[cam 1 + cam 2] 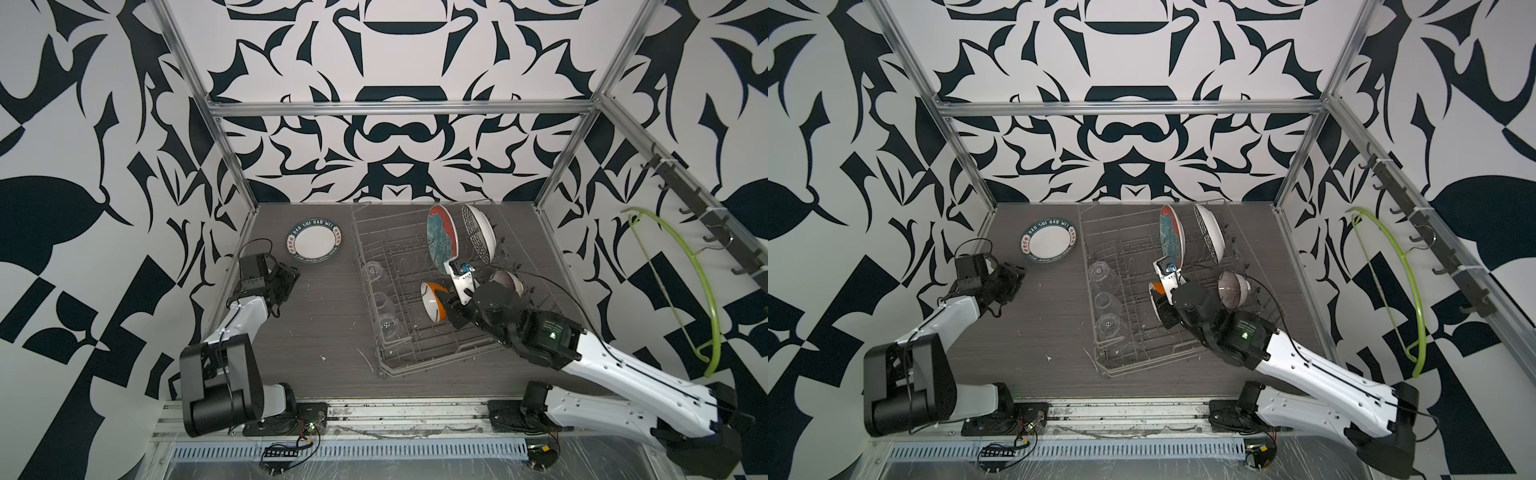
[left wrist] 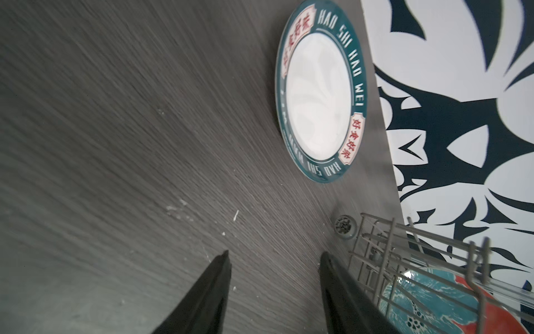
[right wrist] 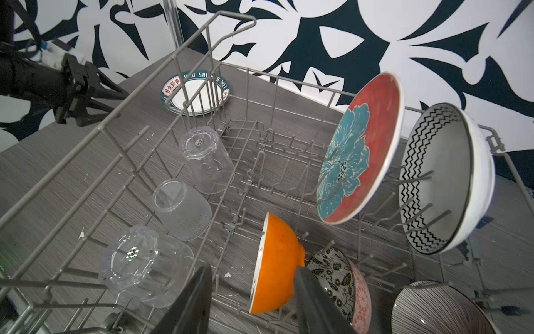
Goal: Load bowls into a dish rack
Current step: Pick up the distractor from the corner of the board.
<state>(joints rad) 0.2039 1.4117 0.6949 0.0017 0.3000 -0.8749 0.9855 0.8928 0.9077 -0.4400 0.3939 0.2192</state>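
The grey wire dish rack (image 1: 415,360) (image 3: 261,143) stands on the right half of the table. On edge between its tines stands the orange bowl (image 1: 432,301) (image 3: 277,266), and the black-and-white floral bowl (image 3: 338,274) is right behind it. The striped bowl (image 1: 505,280) (image 1: 1233,289) (image 3: 439,309) sits beside them. My right gripper (image 1: 451,309) (image 3: 253,268) hovers just above the orange bowl, open; one finger overlaps the bowl's foot and the other stands well off its rim. My left gripper (image 1: 291,276) (image 2: 276,252) is open and empty over bare table, left of the rack.
A teal-rimmed white plate (image 1: 316,245) (image 2: 318,92) lies flat on the table at the back left. The rack also holds a red-and-teal flower plate (image 1: 442,241), a white zigzag dish (image 1: 480,237) and three upturned clear glasses (image 3: 182,208). A green hanger (image 1: 702,286) hangs on the right wall.
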